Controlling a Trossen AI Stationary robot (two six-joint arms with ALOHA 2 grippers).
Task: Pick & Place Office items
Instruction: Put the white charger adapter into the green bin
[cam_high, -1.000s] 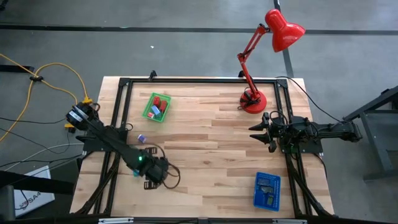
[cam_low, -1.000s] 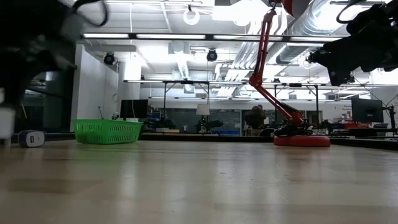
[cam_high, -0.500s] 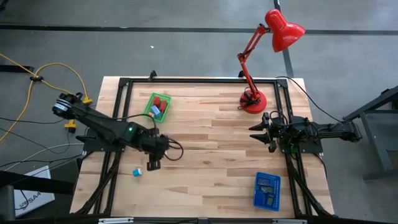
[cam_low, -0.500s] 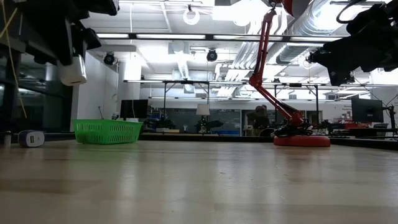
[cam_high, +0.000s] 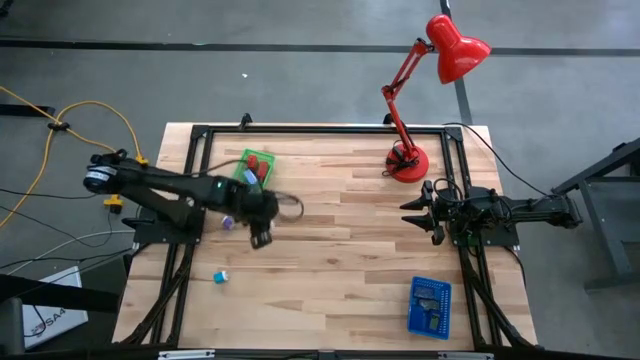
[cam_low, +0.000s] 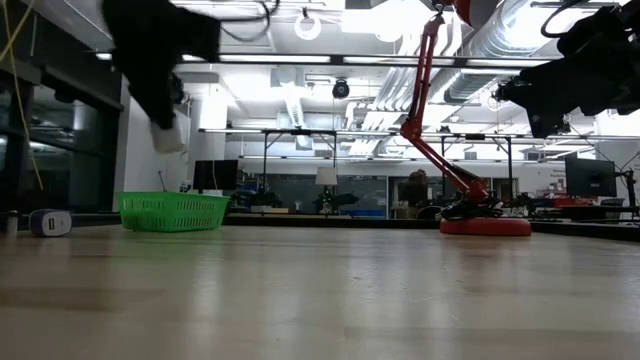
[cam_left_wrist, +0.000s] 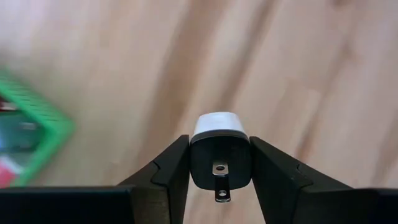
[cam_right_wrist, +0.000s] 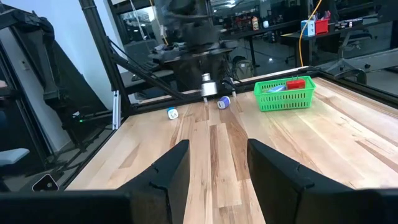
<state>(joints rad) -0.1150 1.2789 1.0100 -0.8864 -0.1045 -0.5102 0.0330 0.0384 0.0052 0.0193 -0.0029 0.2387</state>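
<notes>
My left gripper (cam_high: 262, 236) hovers over the table just near-right of the green tray (cam_high: 252, 172), shut on a small block with a black body and white cap (cam_left_wrist: 219, 127). In the low view the block (cam_low: 168, 135) hangs high above the wood. The green tray (cam_right_wrist: 286, 93) holds red and blue pieces. A lilac piece (cam_high: 228, 222) and a teal-and-white piece (cam_high: 220, 276) lie loose on the table's left part. My right gripper (cam_right_wrist: 214, 165) waits open above the table's right edge (cam_high: 410, 213). My left gripper pinches the block between its two fingers, one on each side of the black body (cam_left_wrist: 221, 163). A metal prong (cam_left_wrist: 219, 190) on the black end faces the wrist, and the white cap points away. The fingers come from above. The block is lifted clear, white end down.
A red desk lamp stands with its base (cam_high: 408, 160) at the far right. A blue perforated tray (cam_high: 430, 306) sits near the right near corner. A black frame (cam_high: 320, 130) rims the table. Bare wood lies across the middle (cam_high: 340, 240).
My left gripper has risen from the table near its left near corner, carrying the white-capped block up with it, and swung toward the far edge and the green tray. Its leaving uncovered the teal-and-white piece on the wood. The right arm has kept still.
</notes>
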